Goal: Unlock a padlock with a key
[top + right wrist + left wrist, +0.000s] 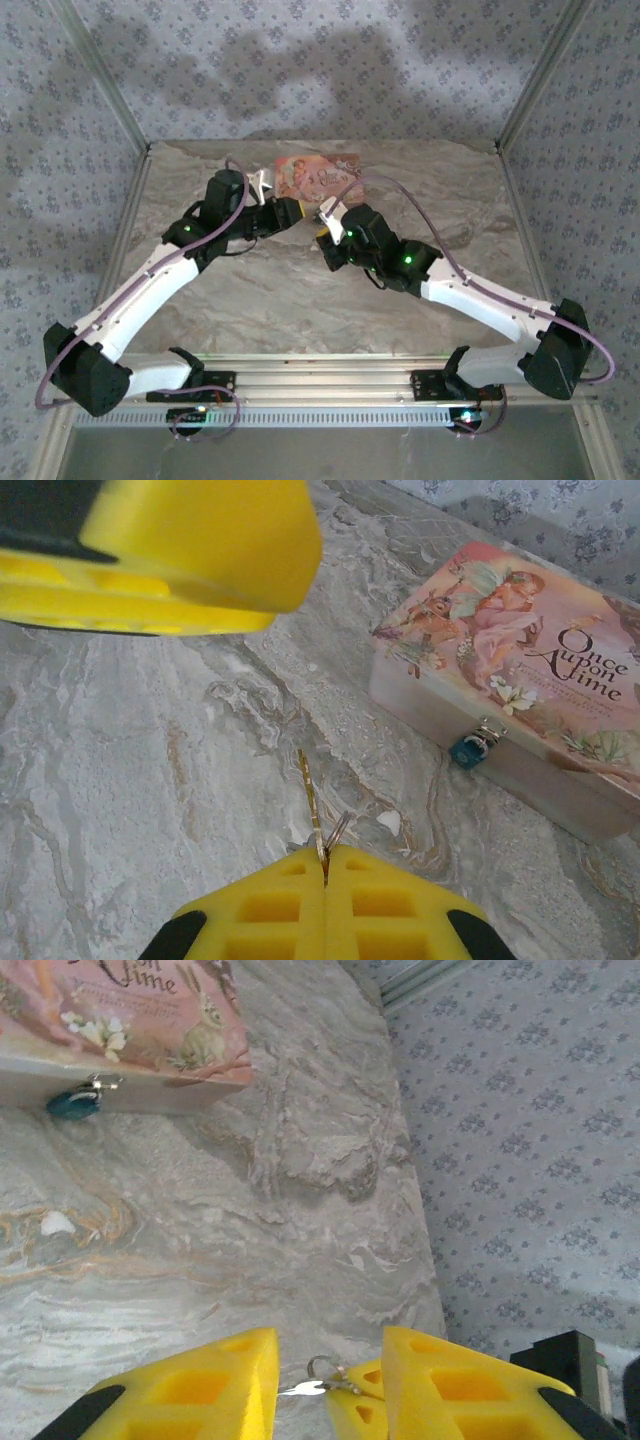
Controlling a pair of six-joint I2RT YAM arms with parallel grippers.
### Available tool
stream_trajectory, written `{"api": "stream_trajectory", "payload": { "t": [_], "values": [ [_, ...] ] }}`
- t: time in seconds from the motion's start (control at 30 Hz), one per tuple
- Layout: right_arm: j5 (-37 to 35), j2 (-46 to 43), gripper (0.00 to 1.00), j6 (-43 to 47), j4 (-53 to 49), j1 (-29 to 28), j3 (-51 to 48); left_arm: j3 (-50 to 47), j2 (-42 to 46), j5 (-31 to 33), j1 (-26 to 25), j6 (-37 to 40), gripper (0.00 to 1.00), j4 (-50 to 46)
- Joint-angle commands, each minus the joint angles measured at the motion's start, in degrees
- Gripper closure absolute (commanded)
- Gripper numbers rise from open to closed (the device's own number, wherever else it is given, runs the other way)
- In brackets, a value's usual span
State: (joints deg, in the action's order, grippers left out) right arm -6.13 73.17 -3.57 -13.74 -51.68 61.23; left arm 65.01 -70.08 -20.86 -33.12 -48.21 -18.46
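Tabletop (pixel 120 780), grey marbled: open at frame left. Tiny teal-brass padlock (pixel 472 748) on pink printed box (pixel 520 670), upper right of right gripper (pixel 325 857) pinching brass key (pixel 312 795); left gripper (pixel 330 1348) spread.

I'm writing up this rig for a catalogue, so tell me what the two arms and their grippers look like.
Both arms, left arm and right arm, have white links, black joint housings, a green light near the wrist and a mauve cable looping alongside. The left gripper and right gripper carry wedge-shaped yellow fingers with square recesses and black backing.
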Motion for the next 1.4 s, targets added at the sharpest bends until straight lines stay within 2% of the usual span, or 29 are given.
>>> {"api": "stream_trajectory", "payload": {
  "t": [0.0,0.07,0.17,0.43,0.67,0.97,1.17,1.37],
  "values": [
    [2.54,-0.3,1.0,-0.53,1.58,0.7,0.22,-1.23,-0.55,-2.85,-0.21,2.53,0.66,4.77],
    [0.33,-0.46,1.0,-0.43,0.9,0.41,0.37,-1.3,-1.12,-2.64,-0.15,0.64,0.66,4.49],
    [-3.78,-0.04,1.0,0.28,-1.15,-0.06,1.15,0.44,-2.78,-1.81,-0.27,-3.42,0.71,1.46],
    [-8.17,1.17,1.0,2.36,-0.46,-1.29,1.13,2.87,-4.34,-0.25,-1.47,-9.09,0.72,-2.8],
    [-11.87,3.62,1.0,5.01,0.14,-3.16,1.62,3.19,-5.71,-0.14,-2.89,-14.48,0.73,-2.61],
    [-14.29,5.03,1.0,6.9,1.46,-4.54,2.07,3.12,-7.99,-1.03,-3.5,-16.28,0.73,-2.64],
    [-15.71,5.31,1.0,7.09,1.67,-4.57,2.18,3.19,-8.7,-0.35,-3.48,-15.91,0.67,-4.21],
    [-16.06,5.57,1.0,6.74,1.79,-4.55,2.23,2.84,-9.84,-1.55,-3.53,-16.08,0.67,-3.87]
  ]
}}
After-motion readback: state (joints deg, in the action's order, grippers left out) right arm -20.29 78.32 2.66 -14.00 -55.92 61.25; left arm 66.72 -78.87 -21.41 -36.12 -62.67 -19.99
